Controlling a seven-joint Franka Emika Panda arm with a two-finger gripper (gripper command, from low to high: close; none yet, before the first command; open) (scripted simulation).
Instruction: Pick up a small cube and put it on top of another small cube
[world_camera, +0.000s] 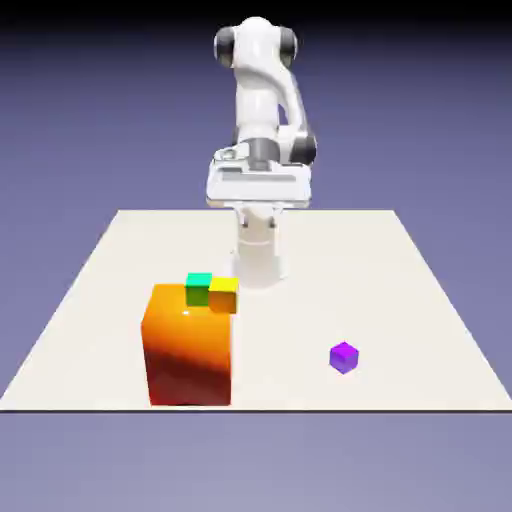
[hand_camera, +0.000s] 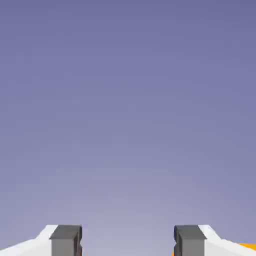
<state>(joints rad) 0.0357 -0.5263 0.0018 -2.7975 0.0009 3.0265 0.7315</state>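
Between my two grey fingertips (hand_camera: 66, 241) lay nothing but blue-violet backdrop (hand_camera: 128, 125); I had them spread wide apart, each at its own side of the hand view's bottom edge. Past the fingertip on the right of that view, slivers of orange showed low down, along the bottom edge and near the corner. My gripper (world_camera: 259, 222) hung high, and in the exterior view it overlapped the lower part of my own white arm (world_camera: 258, 95), above the pale table (world_camera: 330, 270). Well apart from my fingers, toward the exterior view's right and close to the table's near edge, the small purple cube (world_camera: 344, 357) sat alone on the tabletop, turned so that an upright edge faced the camera. Over on the exterior view's left stood the big orange block (world_camera: 190, 350), its face darkening to deep red toward the bottom. At its upper end I saw the small green cube (world_camera: 199, 289) and, just beside it, the small yellow cube (world_camera: 224, 296), which overlapped the block's right corner in that view.
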